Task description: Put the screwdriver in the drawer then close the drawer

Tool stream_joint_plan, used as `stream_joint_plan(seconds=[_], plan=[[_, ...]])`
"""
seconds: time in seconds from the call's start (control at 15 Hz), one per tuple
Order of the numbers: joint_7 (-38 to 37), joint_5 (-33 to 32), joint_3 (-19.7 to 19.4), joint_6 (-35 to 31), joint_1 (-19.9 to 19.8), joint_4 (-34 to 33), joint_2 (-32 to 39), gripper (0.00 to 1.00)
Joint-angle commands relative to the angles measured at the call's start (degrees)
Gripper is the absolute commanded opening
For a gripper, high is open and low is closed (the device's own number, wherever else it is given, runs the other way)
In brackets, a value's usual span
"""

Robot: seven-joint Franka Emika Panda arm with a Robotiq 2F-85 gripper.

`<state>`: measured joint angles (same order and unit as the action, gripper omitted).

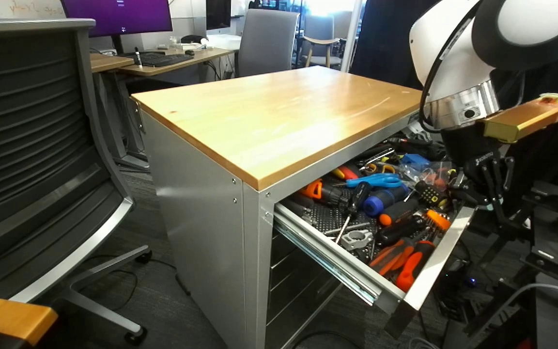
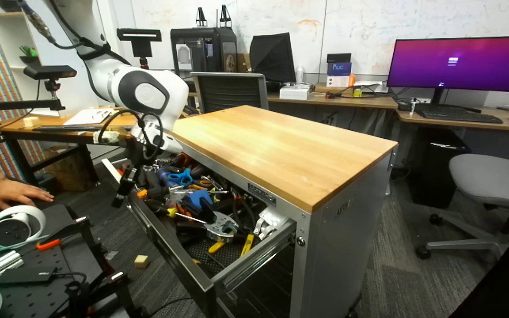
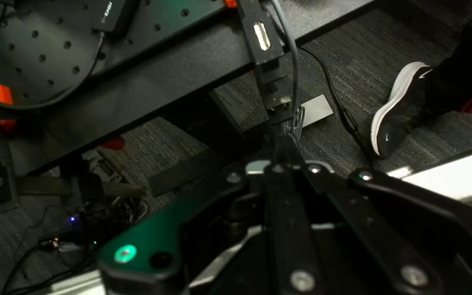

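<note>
I reckon the screwdriver (image 1: 430, 193) is already in, near the front of the pulled-out drawer (image 1: 441, 261); closing it remains, my gripper (image 3: 286, 166) looking pinched together.

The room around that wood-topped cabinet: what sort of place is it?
Probably a robotics lab or workshop-like office: there's a robot arm at an open drawer crowded with hand tools, and a scribbled-on whiteboard behind a computer monitor.

At two o'clock in an exterior view, the white arm (image 1: 460, 72) wore a dark-ringed disc (image 1: 538, 20), black cable (image 1: 422, 107) and silver cuff (image 1: 448, 109), its black gripper (image 3: 288, 162) showing screws (image 3: 302, 280) toward five o'clock in the wrist view.
</note>
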<state>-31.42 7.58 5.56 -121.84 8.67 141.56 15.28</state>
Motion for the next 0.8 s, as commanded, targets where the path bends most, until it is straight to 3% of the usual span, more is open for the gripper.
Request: stream_joint_plan(seconds=[0.0,0.73], plan=[[0.8,-3.6,0.0,-4.0,2.5,-3.7,2.5,0.02],[-2.3,-21.9,-2.2,-19.9,6.8,-6.5,3.8,0.02]])
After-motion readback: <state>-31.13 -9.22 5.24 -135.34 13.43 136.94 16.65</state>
